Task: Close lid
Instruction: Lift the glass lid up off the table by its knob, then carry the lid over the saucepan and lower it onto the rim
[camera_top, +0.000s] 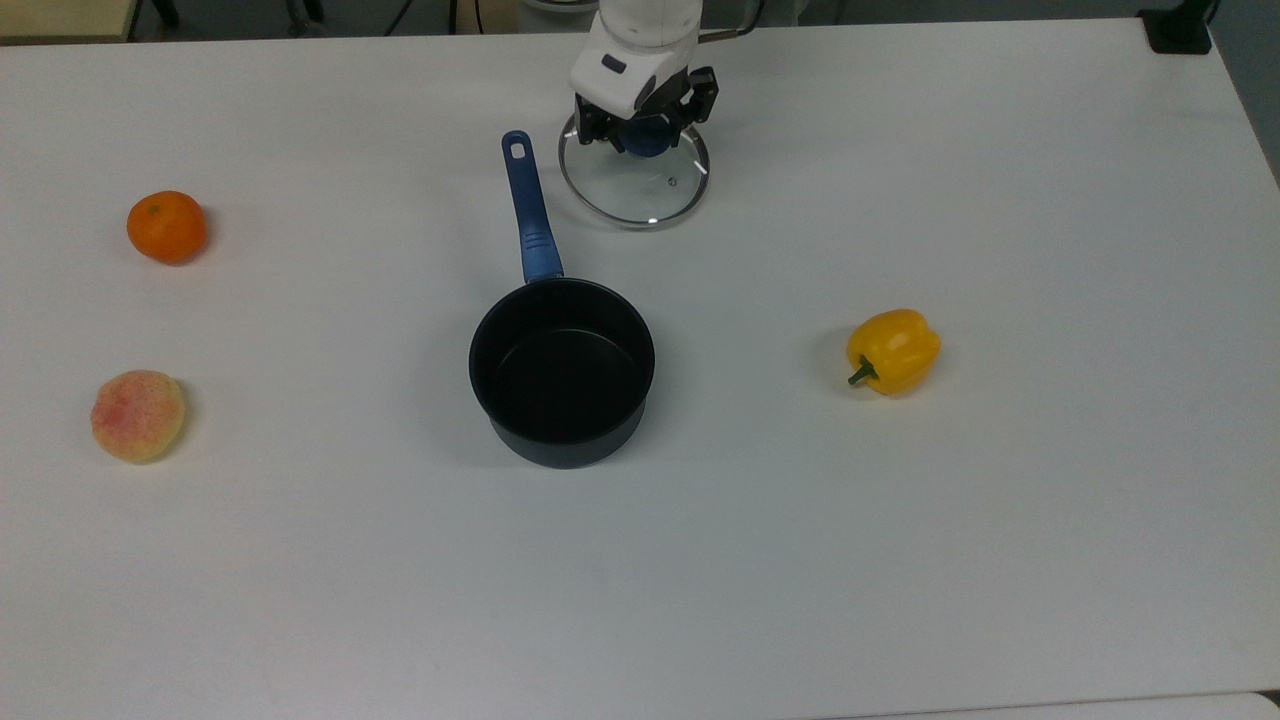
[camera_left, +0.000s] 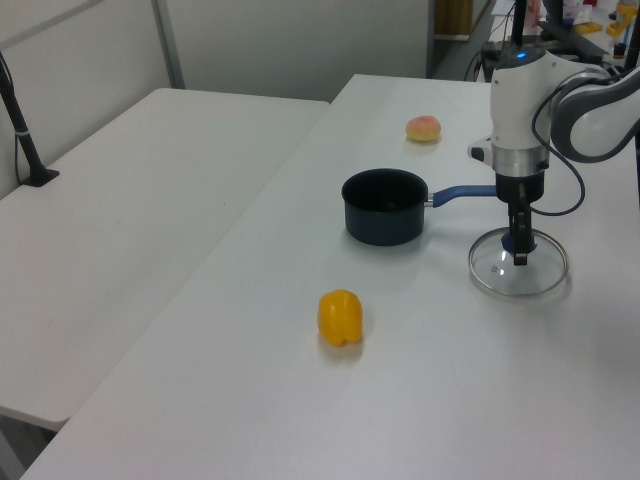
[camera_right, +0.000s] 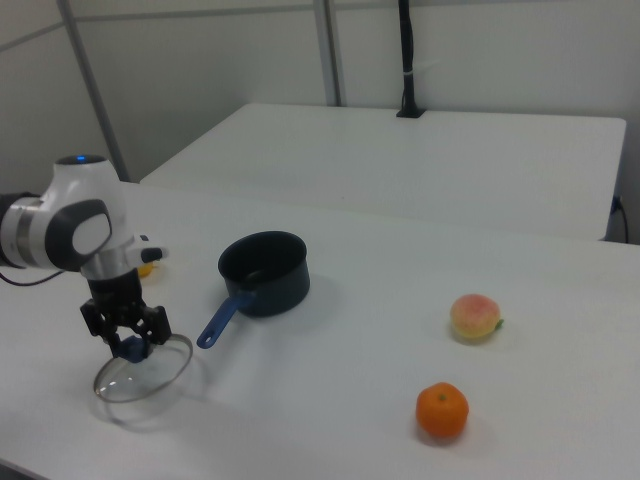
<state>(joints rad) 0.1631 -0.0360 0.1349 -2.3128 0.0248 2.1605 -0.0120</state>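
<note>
1. the robot arm (camera_top: 650, 20) is cut off by the top view's upper edge.
2. the lid (camera_top: 640, 190) has its far rim and most of its blue knob (camera_top: 645, 138) hidden under the gripper (camera_top: 645, 125).
3. in the right view, the yellow pepper (camera_right: 150, 267) is mostly hidden behind the arm.

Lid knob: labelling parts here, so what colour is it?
Blue; the lid knob shows best in the top view.
</note>
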